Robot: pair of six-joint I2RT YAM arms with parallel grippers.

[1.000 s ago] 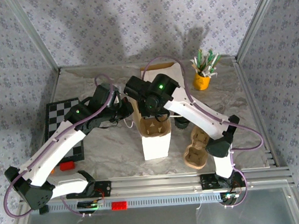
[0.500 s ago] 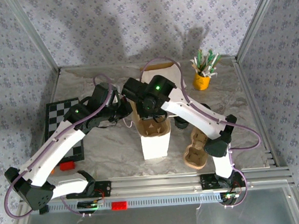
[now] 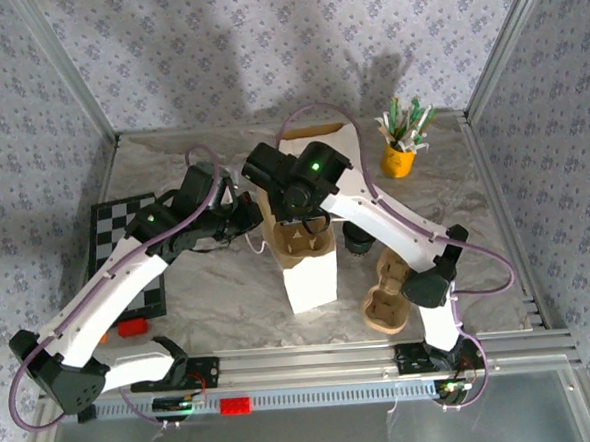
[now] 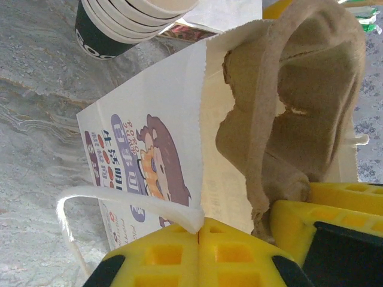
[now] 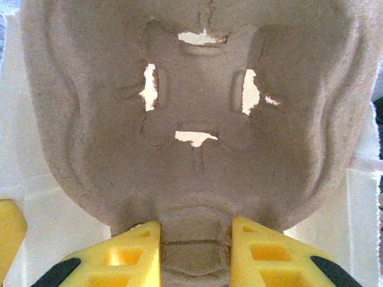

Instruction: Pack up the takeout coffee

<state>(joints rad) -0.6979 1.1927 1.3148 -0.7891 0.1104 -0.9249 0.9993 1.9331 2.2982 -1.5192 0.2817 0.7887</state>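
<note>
Item: white paper carrier bag (image 3: pixel 312 280), upright at mid-table, mouth open, cartoon print on one face. Left gripper (image 4: pixel 197 238): clenched on the bag's white cord handle (image 4: pixel 119 200), the loop trailing out from between the closed yellow fingers. Right gripper (image 5: pixel 195 239): grasping a brown moulded-pulp cup carrier (image 5: pixel 197 119) by its centre rib, one finger on either side, with the carrier at the bag mouth and partly inside. Takeout coffee cup (image 4: pixel 119 27): dark body with white lettering, on the table just beyond the bag and apart from both grippers; several rolled rims show one above another, so it may be a nested stack. Also present: second pulp carrier (image 3: pixel 385 298) lying right of the bag; yellow cup of green-white sticks (image 3: pixel 401 154) at the far right; checkerboard (image 3: pixel 126 241) at the left; red block (image 3: pixel 131 328) near the front edge. Status, as judged: bag held open and carrier on its way in; the coffee is not yet packed, so seating the carrier and loading the cup remain
</note>
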